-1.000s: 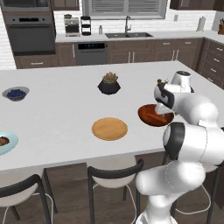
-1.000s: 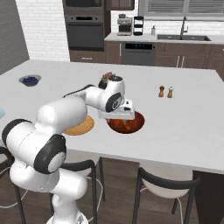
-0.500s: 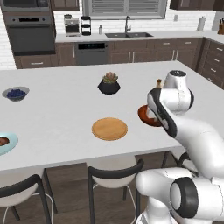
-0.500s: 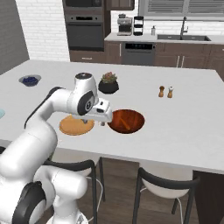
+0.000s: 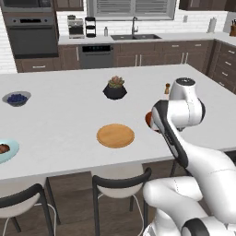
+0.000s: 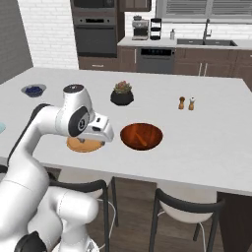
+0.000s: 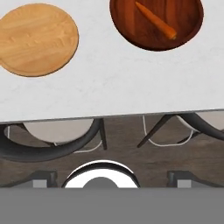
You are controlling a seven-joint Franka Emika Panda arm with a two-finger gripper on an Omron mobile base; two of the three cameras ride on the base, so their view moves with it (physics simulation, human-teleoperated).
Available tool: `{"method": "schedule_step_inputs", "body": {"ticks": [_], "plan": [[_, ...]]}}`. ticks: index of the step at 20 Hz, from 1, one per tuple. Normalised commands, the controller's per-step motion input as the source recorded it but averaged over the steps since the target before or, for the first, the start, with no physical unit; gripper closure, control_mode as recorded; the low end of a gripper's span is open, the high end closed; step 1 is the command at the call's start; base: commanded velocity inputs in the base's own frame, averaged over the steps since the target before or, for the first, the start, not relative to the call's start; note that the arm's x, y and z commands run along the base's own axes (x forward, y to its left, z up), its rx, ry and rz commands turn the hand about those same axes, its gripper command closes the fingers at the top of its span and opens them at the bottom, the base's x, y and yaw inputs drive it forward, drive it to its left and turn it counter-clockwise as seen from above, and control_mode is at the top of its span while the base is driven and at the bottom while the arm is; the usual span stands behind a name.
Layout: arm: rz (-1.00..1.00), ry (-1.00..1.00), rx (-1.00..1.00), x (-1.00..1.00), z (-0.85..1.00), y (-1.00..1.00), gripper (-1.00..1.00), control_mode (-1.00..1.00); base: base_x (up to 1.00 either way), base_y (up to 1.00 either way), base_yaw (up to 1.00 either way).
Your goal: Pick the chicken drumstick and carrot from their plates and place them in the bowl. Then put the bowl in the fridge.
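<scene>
Hand view — arm has retreated; carrot (image 7: 156,25) in bowl (image 7: 131,26).

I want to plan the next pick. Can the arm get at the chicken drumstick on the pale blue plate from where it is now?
No, not without first moving the base left. The chicken drumstick lies on the pale blue plate at the counter's far left; only the bare wooden plate lies between.

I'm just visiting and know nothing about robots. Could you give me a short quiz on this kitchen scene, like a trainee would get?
1. True or false: the carrot lies in the bowl.
2. What sits on the wooden plate? A) drumstick B) carrot C) nothing
3. Which plate holds the chicken drumstick?

Key:
1. True.
2. C.
3. The pale blue plate, at the counter's left edge.
</scene>
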Motion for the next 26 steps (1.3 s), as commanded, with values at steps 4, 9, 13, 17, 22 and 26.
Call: {"method": "schedule_step_inputs", "body": {"ticks": [4,9,13,17,22,26], "plan": [[0.0,0.0,0.0,0.0,0.0,0.0,-1.0,1.0,-0.05,0.08,0.0],[0.0,0.0,0.0,0.0,0.0,0.0,-1.0,1.0,-0.41,0.95,-0.01],[0.0,0.0,0.0,0.0,0.0,0.0,-1.0,1.0,-0.1,1.0,0.0],[0.0,0.0,0.0,0.0,0.0,0.0,-1.0,1.0,-0.02,1.0,0.0],[0.0,0.0,0.0,0.0,0.0,0.0,-1.0,1.0,0.0,1.0,0.0],[0.0,0.0,0.0,0.0,0.0,0.0,-1.0,1.0,0.07,1.0,0.0]]}}
